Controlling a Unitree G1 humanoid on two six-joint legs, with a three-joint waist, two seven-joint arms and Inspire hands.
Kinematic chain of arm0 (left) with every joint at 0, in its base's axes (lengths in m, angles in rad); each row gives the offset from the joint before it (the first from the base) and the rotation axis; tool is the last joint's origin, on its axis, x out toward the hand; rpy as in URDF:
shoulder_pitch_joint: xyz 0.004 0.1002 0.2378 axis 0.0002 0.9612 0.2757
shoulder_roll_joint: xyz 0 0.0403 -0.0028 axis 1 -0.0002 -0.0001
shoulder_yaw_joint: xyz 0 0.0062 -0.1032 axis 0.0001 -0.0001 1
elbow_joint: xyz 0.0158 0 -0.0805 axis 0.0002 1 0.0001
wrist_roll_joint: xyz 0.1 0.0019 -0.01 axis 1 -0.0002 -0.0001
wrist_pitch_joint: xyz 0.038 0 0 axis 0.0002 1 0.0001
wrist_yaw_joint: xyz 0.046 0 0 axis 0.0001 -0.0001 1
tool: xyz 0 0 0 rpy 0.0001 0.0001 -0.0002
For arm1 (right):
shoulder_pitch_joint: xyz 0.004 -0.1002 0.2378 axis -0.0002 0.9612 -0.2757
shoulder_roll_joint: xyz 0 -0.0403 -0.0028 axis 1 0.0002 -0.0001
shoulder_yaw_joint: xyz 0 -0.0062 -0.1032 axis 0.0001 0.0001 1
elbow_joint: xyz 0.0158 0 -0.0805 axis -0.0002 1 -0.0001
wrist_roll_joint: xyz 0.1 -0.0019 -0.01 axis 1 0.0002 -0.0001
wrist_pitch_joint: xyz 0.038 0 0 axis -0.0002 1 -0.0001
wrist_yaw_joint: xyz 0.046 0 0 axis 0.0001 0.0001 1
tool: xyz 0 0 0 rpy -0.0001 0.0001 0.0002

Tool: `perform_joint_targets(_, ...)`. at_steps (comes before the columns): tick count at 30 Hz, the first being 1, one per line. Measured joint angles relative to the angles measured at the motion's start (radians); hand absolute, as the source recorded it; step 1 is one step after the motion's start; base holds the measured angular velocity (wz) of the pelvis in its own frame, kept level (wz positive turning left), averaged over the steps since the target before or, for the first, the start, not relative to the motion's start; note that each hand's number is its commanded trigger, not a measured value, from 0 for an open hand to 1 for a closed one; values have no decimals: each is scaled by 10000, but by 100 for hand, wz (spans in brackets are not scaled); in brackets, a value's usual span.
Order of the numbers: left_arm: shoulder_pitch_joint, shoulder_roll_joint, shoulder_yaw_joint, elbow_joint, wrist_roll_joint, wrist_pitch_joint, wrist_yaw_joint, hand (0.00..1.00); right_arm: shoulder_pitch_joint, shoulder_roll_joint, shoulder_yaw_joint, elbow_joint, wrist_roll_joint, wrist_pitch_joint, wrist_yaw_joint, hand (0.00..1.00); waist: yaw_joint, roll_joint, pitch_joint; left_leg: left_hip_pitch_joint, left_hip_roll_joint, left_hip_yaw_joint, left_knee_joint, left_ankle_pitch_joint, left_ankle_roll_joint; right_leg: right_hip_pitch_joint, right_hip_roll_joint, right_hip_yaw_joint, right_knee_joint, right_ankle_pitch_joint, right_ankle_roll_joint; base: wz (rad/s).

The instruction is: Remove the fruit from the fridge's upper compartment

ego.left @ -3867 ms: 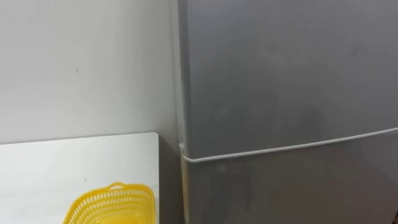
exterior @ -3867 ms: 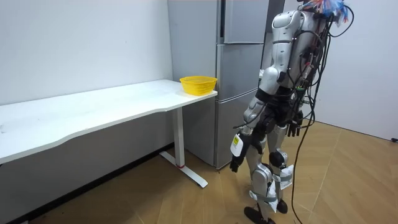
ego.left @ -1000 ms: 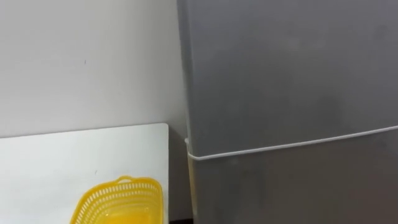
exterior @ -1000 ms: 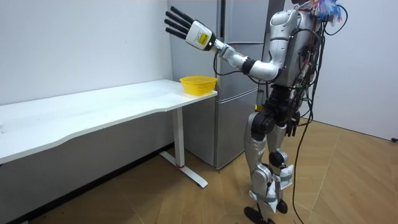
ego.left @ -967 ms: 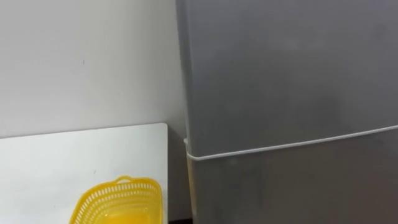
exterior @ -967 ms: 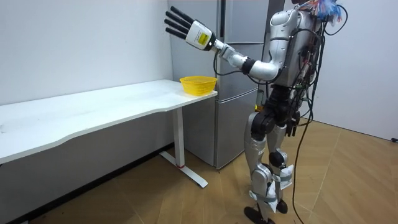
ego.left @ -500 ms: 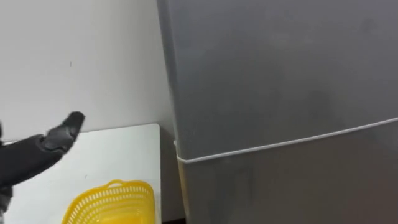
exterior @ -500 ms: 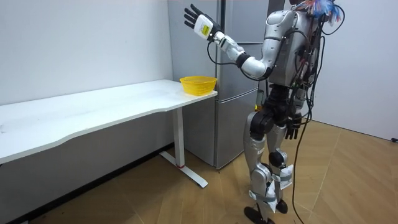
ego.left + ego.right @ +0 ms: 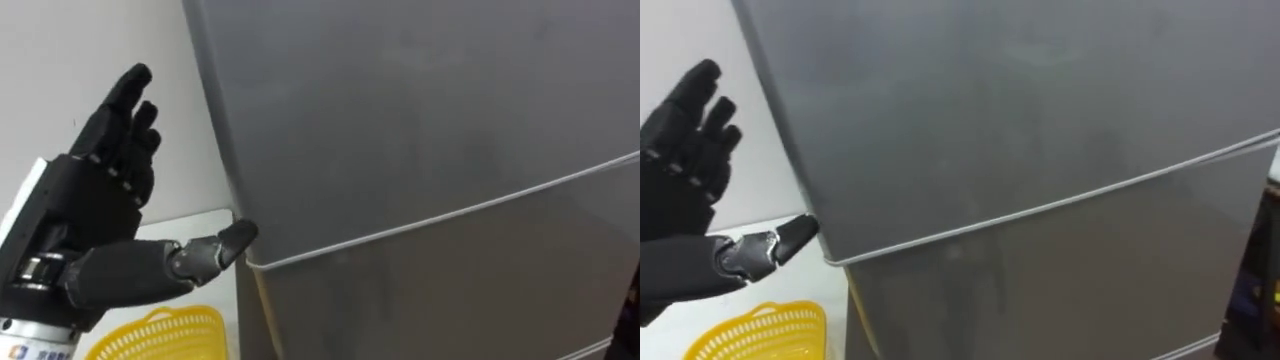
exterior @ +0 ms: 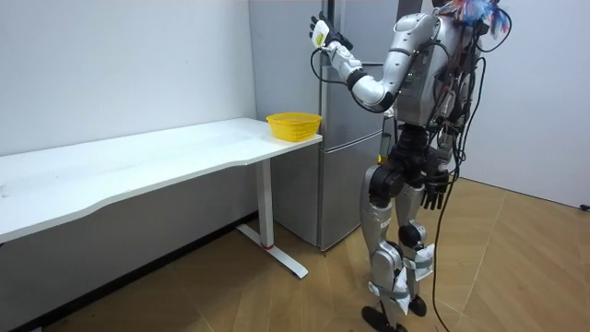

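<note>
Swinging in from nine o'clock, the black left hand point(image 9: 90, 200) is reaching, spread open and empty, for the closed grey upper fridge door point(image 9: 420, 110), which is hiding whatever needs retrieving; opening seems next.

The left hand point(image 9: 100, 200) is matte black, with slim segmented fingers point(image 9: 128, 92) and a thumb with a grey metal section near its tip. A white plate covers its back, above a ribbed silver wrist cuff with small blue print. In the room view the torso, arms and legs are glossy silver-grey shells with black joints. The right hand point(image 10: 434, 192) is black too. Dark cables run down the back, and red and blue wires bunch at the head.
</note>
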Motion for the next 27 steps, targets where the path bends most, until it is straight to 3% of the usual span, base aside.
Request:
perform_joint_targets(4, -157, 215, -122, 38, 29, 371, -712, 0, -43, -13, -12, -136, -167, 130, -24, 0, -239, -91, 60, -34, 57, 18, -32, -1, -1, -20, 45, 19, 68, 0, -5, 0)
perform_joint_targets(9, -301, 216, -171, 54, 21, 503, -973, 0, 4, -14, -16, -135, -220, 261, -15, 0, -244, -167, 111, -53, 64, 133, -38, -1, -1, -63, 51, 46, 59, 3, -10, 0)
perform_joint_targets(21, -305, 216, -240, 236, -33, 568, -1179, 0, -55, -41, 8, -43, -191, 356, -39, 0, -232, -34, 20, -40, 57, 218, -36, -1, -1, -58, 35, -6, 50, 3, -11, 2)
perform_joint_targets(22, -305, 216, -246, 259, -144, 578, -1176, 56, -75, -41, 8, -42, -191, 355, -40, 0, -233, -21, 19, -40, 57, 218, -36, -1, -1, -57, 35, -10, 49, 3, -11, 0)
perform_joint_targets(23, -305, 216, -250, 267, -183, 580, -1175, 86, -88, -41, 9, -37, -191, 354, -39, 0, -232, -18, 19, -41, 57, 218, -36, -1, -1, -57, 35, -12, 49, 4, -11, 0)
perform_joint_targets(24, -305, 216, -252, 270, -185, 580, -1174, 100, -115, -43, 9, -23, -191, 356, -40, 0, -233, -17, 19, -41, 58, 218, -36, -1, -2, -57, 36, -13, 48, 3, -11, 0)
perform_joint_targets(27, -305, 216, -253, 270, -348, 580, -1133, 100, -144, -72, 8, -23, -192, 355, -70, 0, -224, -14, 21, -42, 54, 217, -36, -1, -1, -56, 34, -7, 45, 3, -11, 0)
